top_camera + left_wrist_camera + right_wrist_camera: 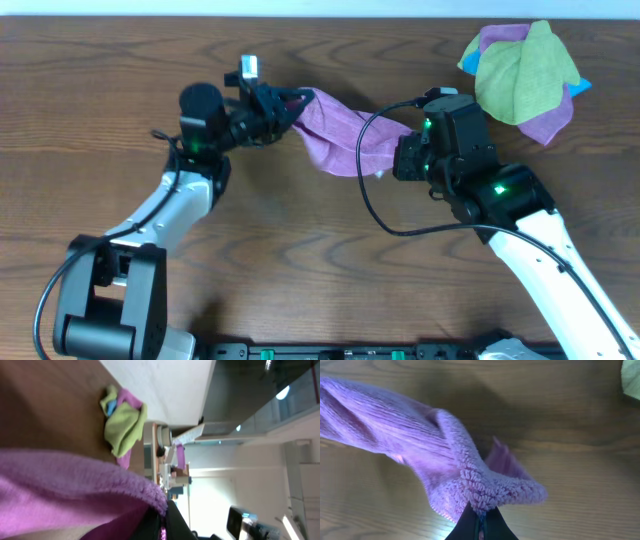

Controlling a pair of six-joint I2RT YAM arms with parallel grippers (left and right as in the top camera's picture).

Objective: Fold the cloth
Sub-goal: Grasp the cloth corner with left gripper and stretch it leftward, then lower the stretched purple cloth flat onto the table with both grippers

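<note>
The lilac cloth [338,132] hangs stretched between my two grippers above the wooden table. My left gripper [288,108] is shut on its left end; in the left wrist view the cloth [65,492] fills the lower left and is pinched between the dark fingers [164,519]. My right gripper [400,150] is shut on the right end; in the right wrist view the cloth's fuzzy edge [470,472] is clamped between the fingertips [480,522], with the rest draping to the left.
A pile of other cloths [525,75], yellow-green on top with purple and blue beneath, lies at the back right of the table [300,260]. It also shows in the left wrist view [124,425]. A black cable [372,200] loops by the right arm.
</note>
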